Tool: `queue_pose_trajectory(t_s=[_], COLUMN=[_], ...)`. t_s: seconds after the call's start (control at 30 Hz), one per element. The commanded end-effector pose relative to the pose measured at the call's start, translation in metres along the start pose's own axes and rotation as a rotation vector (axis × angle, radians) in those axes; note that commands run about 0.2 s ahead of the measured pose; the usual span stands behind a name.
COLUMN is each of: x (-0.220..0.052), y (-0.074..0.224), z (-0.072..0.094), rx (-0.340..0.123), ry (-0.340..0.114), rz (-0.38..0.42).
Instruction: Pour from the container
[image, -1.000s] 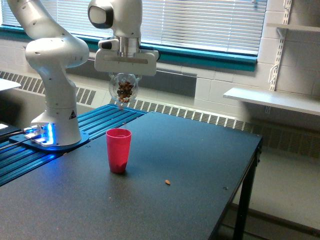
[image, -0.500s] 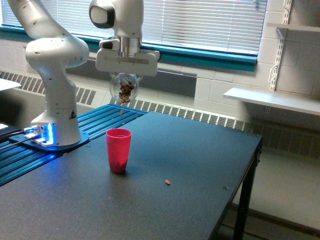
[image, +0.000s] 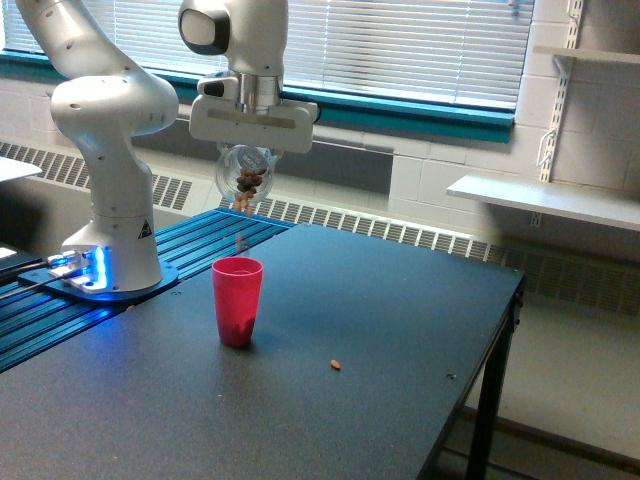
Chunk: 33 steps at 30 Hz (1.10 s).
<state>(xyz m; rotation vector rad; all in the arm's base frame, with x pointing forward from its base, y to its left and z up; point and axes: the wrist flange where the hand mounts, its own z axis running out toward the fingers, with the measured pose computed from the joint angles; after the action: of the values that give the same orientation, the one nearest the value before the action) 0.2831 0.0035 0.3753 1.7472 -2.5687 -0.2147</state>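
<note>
- Compared with a second ago the container (image: 245, 178) has tipped a bit further over, its mouth now lower and swung slightly toward the exterior view's left, and the brown pieces have slid down toward the lip. One piece (image: 238, 240) looks to be in mid-air now.
- The pincer (image: 248, 160) is clamped on the container, holding it hanging right underneath the wrist, so turning the wrist tilts the cup.
- Straight down below the pincer, well apart from it, the red cup (image: 237, 300) stands upright on the black table (image: 400, 330), mouth up. My guess is it's parked there precisely to catch what falls.
- The falling piece sits between the pincer and the red cup's rim, pretty much lined up, so the aim seems okay.
- One stray piece (image: 336, 364) lies on the table, below and off toward the exterior view's right of the pincer, away from the red cup. So not everything lands inside.
- Most of the pieces are in the container, so I'd say the pour is only just getting going.
</note>
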Motion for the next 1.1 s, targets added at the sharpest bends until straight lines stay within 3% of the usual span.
queue_pose_trajectory(t_s=[0.03,1.1], x=[0.0015,0.0038], y=[0.0018,0.002], z=[-0.0044,-0.0095], rx=[-0.005,-0.026], ry=[0.001,0.008], rz=[0.03,0.052])
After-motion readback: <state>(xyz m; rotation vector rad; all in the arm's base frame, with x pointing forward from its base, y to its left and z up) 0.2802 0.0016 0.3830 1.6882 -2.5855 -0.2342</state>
